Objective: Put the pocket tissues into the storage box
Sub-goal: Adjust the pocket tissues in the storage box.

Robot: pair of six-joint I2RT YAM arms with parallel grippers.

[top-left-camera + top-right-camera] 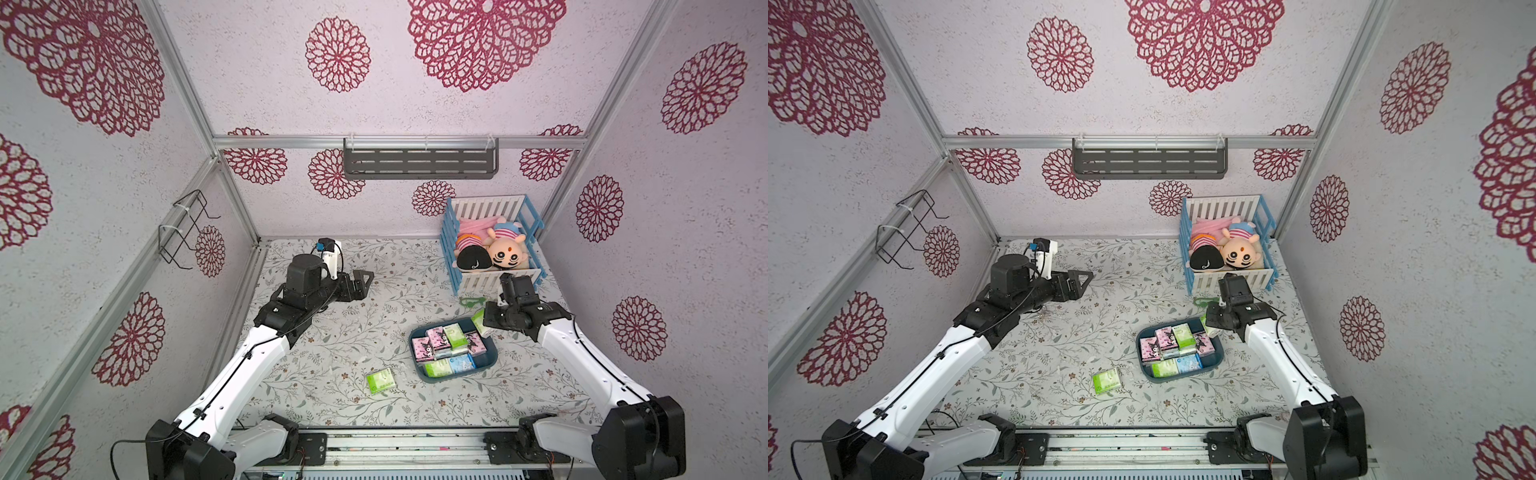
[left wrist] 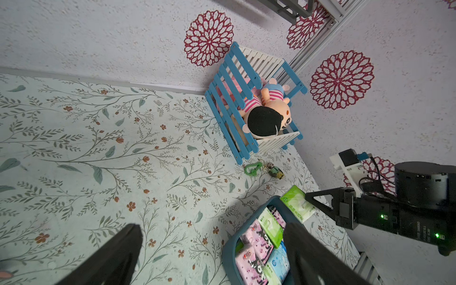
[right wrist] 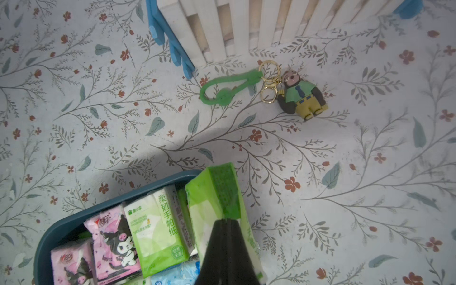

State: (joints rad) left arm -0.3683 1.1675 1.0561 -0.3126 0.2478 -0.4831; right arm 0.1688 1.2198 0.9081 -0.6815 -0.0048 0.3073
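Observation:
The storage box is a dark teal tray holding several pocket tissues in pink, green and light blue. My right gripper is shut on a lime green pack at the box's far right rim. Another green pack lies flat on the table, in front of the box and to its left. My left gripper hovers open and empty at the back left, far from the box.
A blue-and-white crib with plush dolls stands at the back right, just behind my right wrist. A keychain figure with a green loop lies between crib and box. A grey shelf and a wire rack hang on the walls.

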